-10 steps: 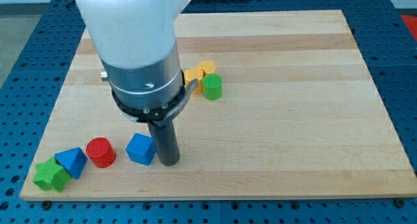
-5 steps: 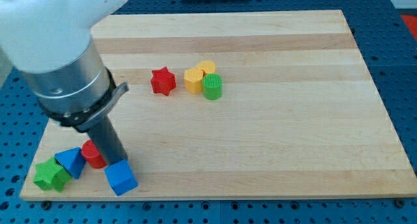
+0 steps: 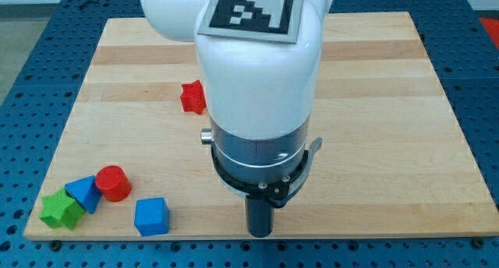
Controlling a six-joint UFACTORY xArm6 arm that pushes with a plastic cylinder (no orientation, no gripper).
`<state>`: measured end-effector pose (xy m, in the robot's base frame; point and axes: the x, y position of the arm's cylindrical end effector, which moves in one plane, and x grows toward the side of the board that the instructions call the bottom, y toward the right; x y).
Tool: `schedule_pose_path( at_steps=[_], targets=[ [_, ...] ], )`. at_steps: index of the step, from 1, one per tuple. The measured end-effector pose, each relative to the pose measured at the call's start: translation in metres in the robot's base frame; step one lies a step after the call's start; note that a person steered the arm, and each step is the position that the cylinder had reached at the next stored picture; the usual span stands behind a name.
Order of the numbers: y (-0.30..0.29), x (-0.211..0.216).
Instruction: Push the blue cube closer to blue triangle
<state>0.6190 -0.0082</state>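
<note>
The blue cube [image 3: 151, 216] sits near the board's bottom edge at the view's left. The blue triangle [image 3: 84, 193] lies further left, touching a green block [image 3: 61, 209] and a red cylinder [image 3: 114, 182]. My tip [image 3: 260, 232] rests on the board at the bottom, well to the right of the blue cube and apart from every block.
A red star block [image 3: 192, 96] lies at the upper left, partly behind the arm's white body [image 3: 257, 81]. The arm hides the middle of the wooden board [image 3: 390, 104]. The board's bottom edge is just below the tip.
The tip has swung from beside the blue cube and red cylinder to the right along the bottom edge. The blue cube has shifted slightly. The arm now hides the yellow and green blocks.
</note>
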Motion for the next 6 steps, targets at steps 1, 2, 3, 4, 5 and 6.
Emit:
schedule_pose_path(
  at_steps=[1, 2, 3, 4, 5, 6],
  targets=[
    [-0.023, 0.0],
    [-0.026, 0.0],
    [-0.033, 0.0],
    [-0.105, -0.001],
    [-0.179, 0.0],
    [-0.199, -0.001]
  ],
)
